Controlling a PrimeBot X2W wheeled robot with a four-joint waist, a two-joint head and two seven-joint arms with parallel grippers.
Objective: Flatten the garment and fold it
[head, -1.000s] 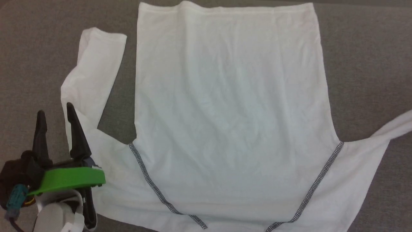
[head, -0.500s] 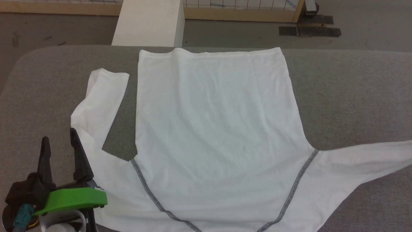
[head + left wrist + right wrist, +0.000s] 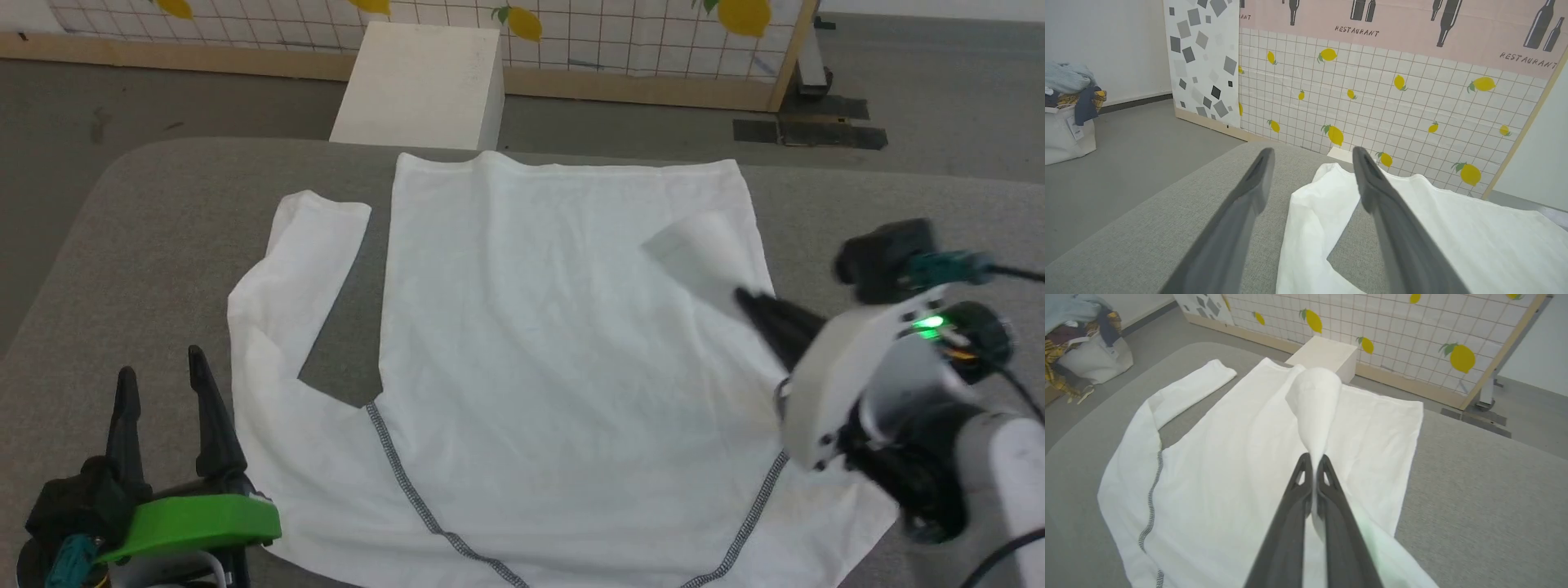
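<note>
The white garment [image 3: 555,343] lies spread on the grey padded table [image 3: 147,229], with dark stitching [image 3: 408,482] along its sleeve seams. Its left sleeve [image 3: 302,269] lies bent back beside the body. My right gripper [image 3: 744,297] is shut on the right sleeve [image 3: 702,245] and holds it lifted over the body's right side; in the right wrist view the sleeve [image 3: 1316,400] rises as a cone from the closed fingertips of that gripper [image 3: 1314,457]. My left gripper [image 3: 161,367] stands open at the near left, just left of the garment's left edge [image 3: 1310,220], with nothing between its fingers [image 3: 1249,192].
A rigid white box [image 3: 424,86] stands on the floor past the table's far edge, before a lemon-patterned panel [image 3: 637,33]. A bag of clothes [image 3: 1065,118] sits on the floor far left. Bare grey table surface [image 3: 882,196] lies right of the garment.
The head camera has tilted up, shifting the whole picture. My right arm has come into view with the right sleeve, which lay stretched out to the right before and now hangs over the body.
</note>
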